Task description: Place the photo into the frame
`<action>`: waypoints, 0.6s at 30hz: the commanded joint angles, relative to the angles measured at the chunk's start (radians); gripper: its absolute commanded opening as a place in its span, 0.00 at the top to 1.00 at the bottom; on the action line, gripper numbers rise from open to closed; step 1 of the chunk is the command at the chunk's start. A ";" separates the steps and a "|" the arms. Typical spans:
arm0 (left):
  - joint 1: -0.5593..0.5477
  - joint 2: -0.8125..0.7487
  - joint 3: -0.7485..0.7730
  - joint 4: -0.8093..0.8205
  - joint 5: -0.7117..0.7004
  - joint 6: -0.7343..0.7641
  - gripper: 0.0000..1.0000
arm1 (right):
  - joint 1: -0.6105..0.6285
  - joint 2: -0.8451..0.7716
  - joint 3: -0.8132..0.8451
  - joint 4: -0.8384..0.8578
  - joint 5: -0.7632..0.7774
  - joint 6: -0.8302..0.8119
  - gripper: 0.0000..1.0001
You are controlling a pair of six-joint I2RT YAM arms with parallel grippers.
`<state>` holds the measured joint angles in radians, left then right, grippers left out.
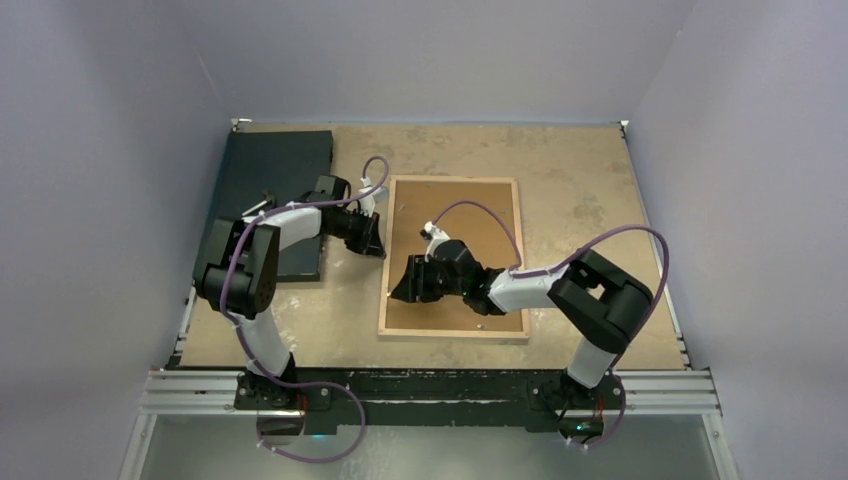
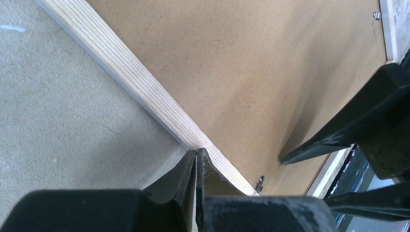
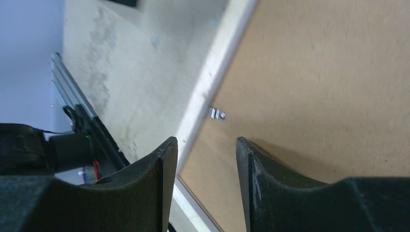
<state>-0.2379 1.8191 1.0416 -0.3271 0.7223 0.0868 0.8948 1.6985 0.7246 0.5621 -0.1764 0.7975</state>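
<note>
The frame point(image 1: 455, 334) lay back-up in the middle of the table point(image 1: 580, 180), its brown fibreboard backing panel point(image 1: 495, 200) seated inside the wooden rails. I could not see the photo; if it was in, it sat under that panel. The left gripper point(image 1: 372, 245) had its fingers pressed together, tips against the outer edge of the left rail, probably to stop the frame sliding. The right gripper point(image 1: 400, 290) hovered over the panel just inside that rail, fingers apart and holding nothing, near a small metal tab point(image 3: 217, 114), probably its target. A black board point(image 1: 270, 165) lay at the far left.
</note>
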 commanded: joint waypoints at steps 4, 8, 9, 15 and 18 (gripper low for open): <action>-0.005 -0.002 0.004 0.025 -0.028 0.017 1.00 | 0.038 0.029 -0.008 0.077 -0.014 0.041 0.50; -0.005 -0.001 0.002 0.029 -0.030 0.016 1.00 | 0.047 0.045 -0.004 0.084 -0.008 0.054 0.50; -0.005 -0.001 0.002 0.029 -0.028 0.015 1.00 | 0.049 0.052 -0.004 0.089 -0.009 0.057 0.50; -0.005 -0.001 0.003 0.030 -0.027 0.017 1.00 | 0.056 0.089 0.007 0.117 -0.011 0.080 0.51; -0.005 -0.002 0.000 0.031 -0.026 0.016 1.00 | 0.058 0.107 0.019 0.129 0.005 0.084 0.52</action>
<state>-0.2379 1.8191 1.0416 -0.3267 0.7223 0.0879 0.9428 1.7771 0.7113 0.6716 -0.1795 0.8703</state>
